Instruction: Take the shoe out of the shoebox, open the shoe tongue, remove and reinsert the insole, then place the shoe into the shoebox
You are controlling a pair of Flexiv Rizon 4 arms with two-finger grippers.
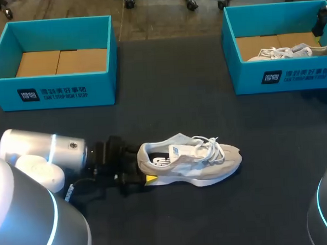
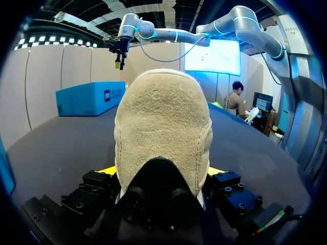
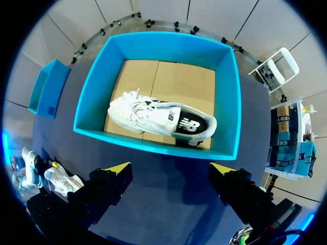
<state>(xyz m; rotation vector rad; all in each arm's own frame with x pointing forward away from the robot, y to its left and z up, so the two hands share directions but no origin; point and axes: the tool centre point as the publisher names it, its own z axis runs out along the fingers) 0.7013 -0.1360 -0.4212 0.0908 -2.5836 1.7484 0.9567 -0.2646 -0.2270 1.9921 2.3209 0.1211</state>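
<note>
Heel of the beige shoe (image 2: 162, 132) fills the left wrist view, wedged in the left jaws with a yellow fingertip (image 2: 108, 170) pressed to each side: jaws clamped on the heel. Head view, lower centre: this shoe sits on its sole on the dark bench (image 1: 166, 78), toe toward frame right, laces loose, left arm (image 1: 44, 153) coming in from lower left. Only the head view shows laces and opening; the inside is dark with a white marking. Left shoebox (image 1: 52, 90), upper left, shows bare cardboard floor. Right shoebox (image 1: 281, 75), upper right, is cut by the frame edge and holds a second shoe (image 3: 161, 120), half hidden behind the wall; the right wrist view sees it whole, from above. Right jaws stand wide apart, holding nothing, over the box's near wall. Right arm (image 2: 179, 35) arches high above that box in the left wrist view.
</note>
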